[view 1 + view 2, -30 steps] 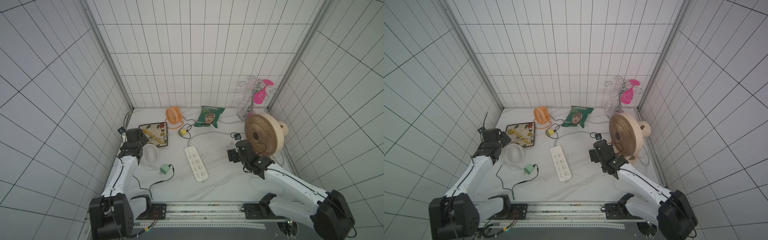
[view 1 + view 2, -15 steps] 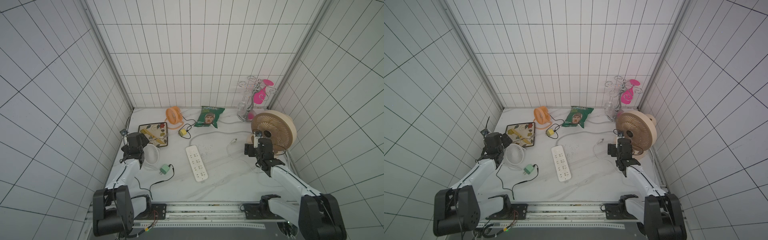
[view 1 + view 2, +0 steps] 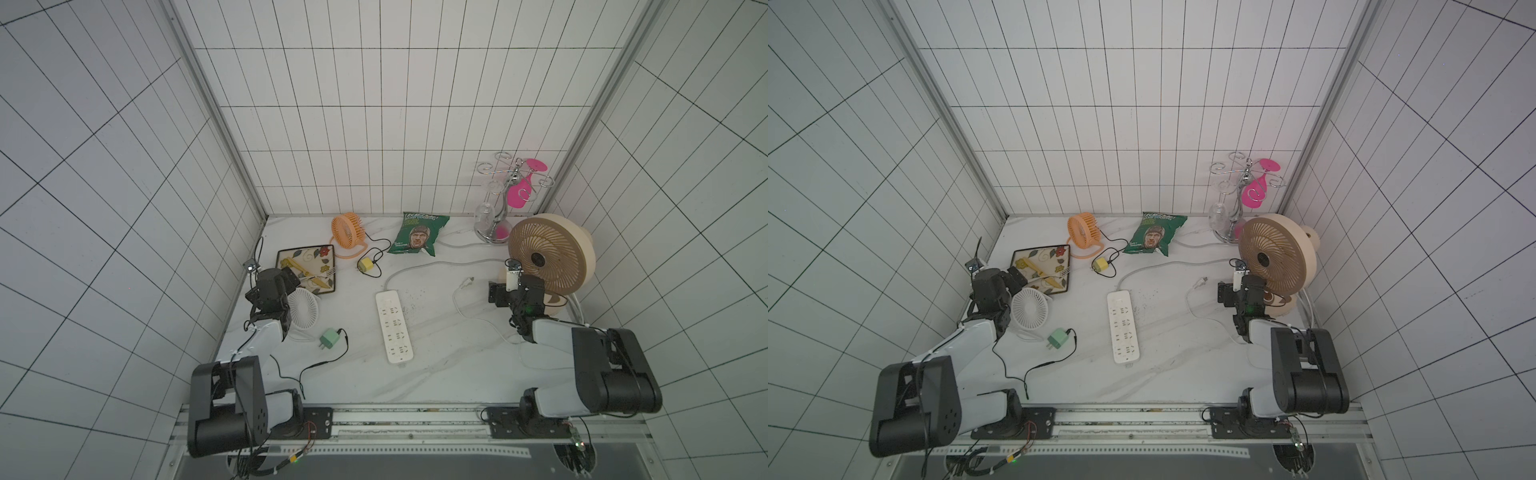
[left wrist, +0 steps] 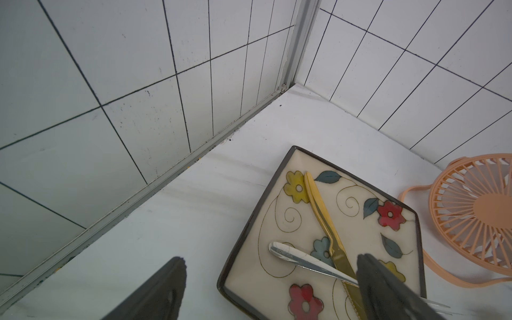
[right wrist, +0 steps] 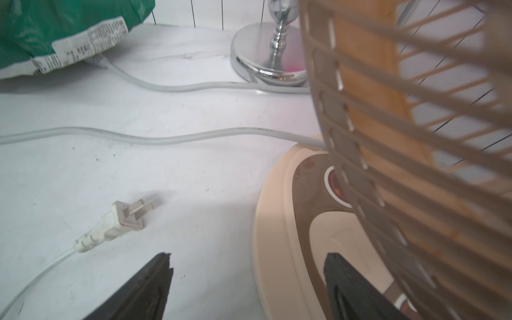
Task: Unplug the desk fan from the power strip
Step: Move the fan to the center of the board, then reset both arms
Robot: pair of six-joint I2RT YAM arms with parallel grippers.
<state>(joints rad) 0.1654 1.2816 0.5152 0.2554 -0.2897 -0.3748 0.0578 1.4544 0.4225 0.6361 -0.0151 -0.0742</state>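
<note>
Power strip (image 3: 394, 328) (image 3: 1123, 328) lay flat on the worktop (image 3: 449, 374) near its middle, long axis front to back, all sockets bare in both top views. Its grey cord (image 5: 166, 140) curved off toward the beige desk fan (image 3: 550, 253). Fan plug (image 5: 126, 217) lay loose on the marble (prongs bare, touching nothing), between strip and fan, well apart from the strip. Right hand (image 5: 248, 256) gaped wide, empty, low beside the fan base (image 5: 277, 221), plug just ahead. Left hand (image 4: 270, 259) likewise wide and empty, one finger (image 4: 388, 291) over the floral plate (image 4: 357, 235) with its knife (image 4: 324, 221) and fork (image 4: 291, 255), small white fan (image 3: 303, 308) just beside.
</note>
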